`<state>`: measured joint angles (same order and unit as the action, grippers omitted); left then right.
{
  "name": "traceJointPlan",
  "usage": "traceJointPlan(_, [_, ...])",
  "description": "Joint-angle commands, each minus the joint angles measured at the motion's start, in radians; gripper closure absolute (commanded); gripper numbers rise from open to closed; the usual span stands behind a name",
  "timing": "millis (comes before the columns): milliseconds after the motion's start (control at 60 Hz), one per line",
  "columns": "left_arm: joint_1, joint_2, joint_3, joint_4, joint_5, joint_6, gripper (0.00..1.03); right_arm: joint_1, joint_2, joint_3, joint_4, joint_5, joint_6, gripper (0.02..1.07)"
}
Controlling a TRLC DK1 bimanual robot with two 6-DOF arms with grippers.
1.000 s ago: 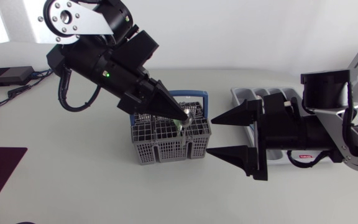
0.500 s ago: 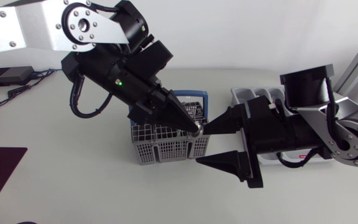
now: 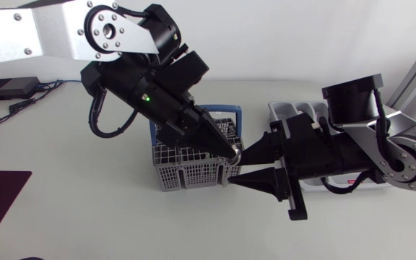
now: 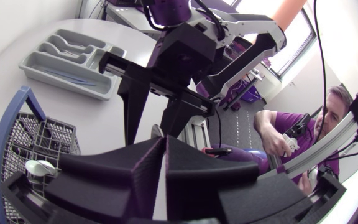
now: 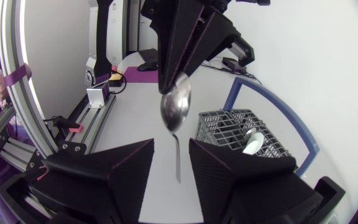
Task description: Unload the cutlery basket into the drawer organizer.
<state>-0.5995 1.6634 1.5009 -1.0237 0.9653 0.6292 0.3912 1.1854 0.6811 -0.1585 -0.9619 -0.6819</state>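
Left gripper (image 5: 178, 65) pinching spoon (image 5: 175, 107), handle seen only in right wrist view

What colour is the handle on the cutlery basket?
The handle is blue, clearest in the head view.

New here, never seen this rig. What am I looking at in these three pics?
Two robot arms at a table, each ending in a black two-fingered pincer. One picture looks down from overhead; the other two come from a camera on each wrist. On the table stand a grey cutlery basket and a drawer organizer. The left pincer is shut on a spoon, gripped at the bowl, handle hanging free. The right pincer is open, its fingers either side of the handle.
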Motion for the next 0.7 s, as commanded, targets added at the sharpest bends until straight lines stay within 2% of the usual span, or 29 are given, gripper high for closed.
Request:
traceJointPlan(0, [-0.013,0.025,0.036,-0.015,0.024,0.02,0.8,0.006,0.017,0.02,-0.015,-0.009,-0.024,0.71])
traceJointPlan(50, [-0.016,0.027,0.035,-0.015,0.024,0.021,0.8,0.006,0.02,0.021,-0.019,-0.011,-0.027,0.72])
traceJointPlan(200, [-0.017,0.032,0.032,-0.015,0.024,0.021,0.8,0.008,0.029,0.02,-0.019,-0.014,-0.036,0.9])
traceJointPlan(683, [-0.008,0.022,0.028,-0.016,0.024,0.024,0.8,0.02,0.023,0.028,-0.092,-0.014,-0.062,0.99])
